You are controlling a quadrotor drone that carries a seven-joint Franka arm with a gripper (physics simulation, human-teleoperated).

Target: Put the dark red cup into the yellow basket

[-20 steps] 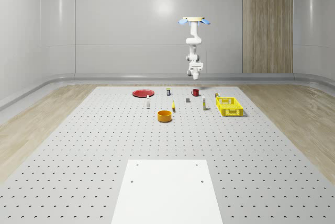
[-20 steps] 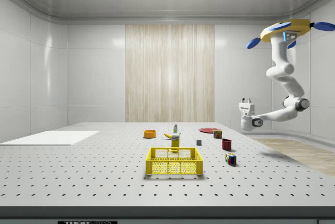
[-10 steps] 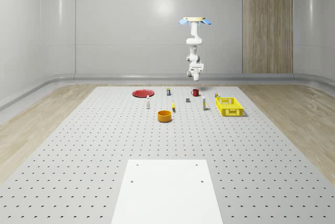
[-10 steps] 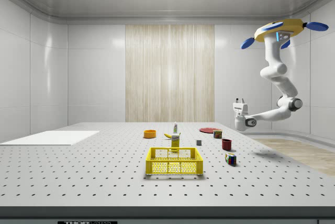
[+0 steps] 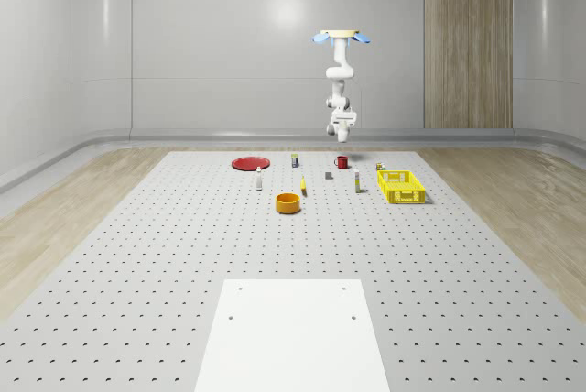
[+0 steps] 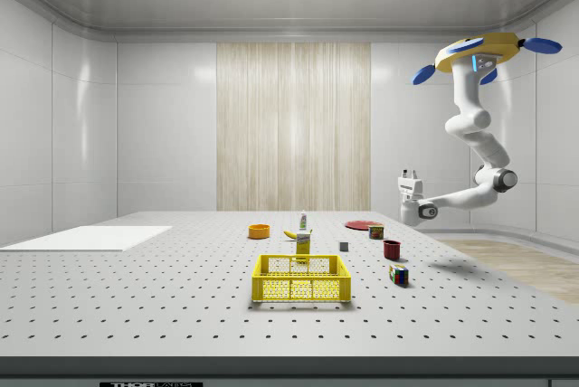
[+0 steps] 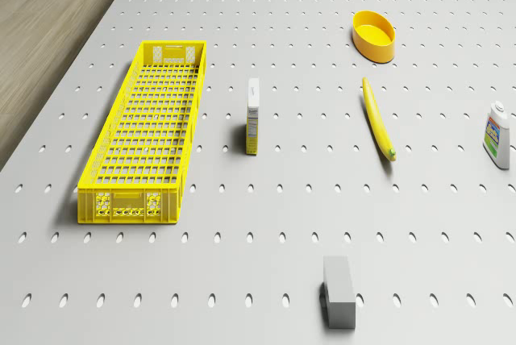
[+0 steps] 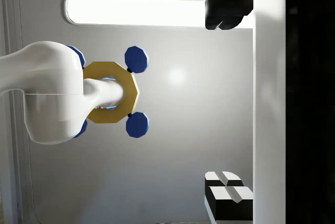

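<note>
Two fingers [image 8: 225,12] spread wide, pinching nothing. Hovering high near the side view's right wall: yellow quadrotor drone [image 6: 479,51] with blue rotors, white arm bent below it, gripper [image 6: 410,173] turned upward. Gripper well above the dark red cup [image 6: 392,249], slightly toward the side view's right of it. Cup upright on the grey perforated table [image 6: 136,297], outside the yellow mesh basket [image 6: 301,278] and well apart from it. Near the cup, a multicoloured cube [image 6: 398,274]. Beside the basket in the drone view: narrow carton [image 7: 252,115], yellow banana [image 7: 377,119], grey block [image 7: 339,290].
</note>
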